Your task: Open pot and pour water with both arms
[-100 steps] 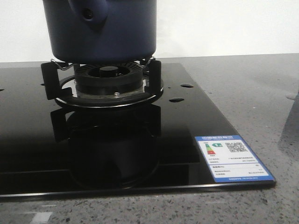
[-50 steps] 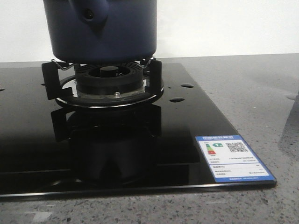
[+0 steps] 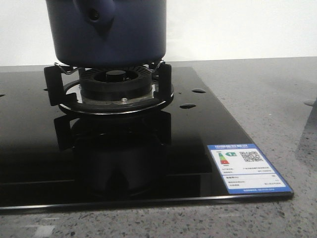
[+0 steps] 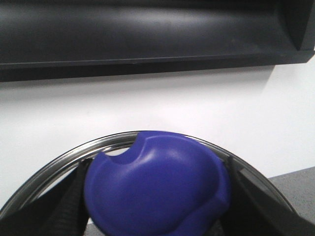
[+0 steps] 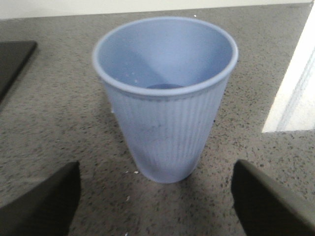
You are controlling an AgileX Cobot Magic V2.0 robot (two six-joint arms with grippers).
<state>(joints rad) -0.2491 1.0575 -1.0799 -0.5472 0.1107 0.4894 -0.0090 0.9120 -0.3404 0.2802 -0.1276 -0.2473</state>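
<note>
Navy-blue and matte, the pot point(image 3: 109, 34) is parked on the burner stand point(image 3: 111, 89) of a glossy black stove point(image 3: 198, 148) on the speckled desk point(image 3: 277, 99); its top is cut off in the front view. In the left wrist view the left pincer point(image 4: 157, 196) is clamped on a blue lid knob point(image 4: 157, 189), steel lid rim point(image 4: 59, 160) showing behind. A tilted lift could probably let the lid slip free. The right pincer point(image 5: 155, 196) is spread wide around a pale blue ribbed cup point(image 5: 165, 98), not touching it, and a sloppy close could knock the cup over.

pot point(image 3: 110, 34) top cut off
</note>
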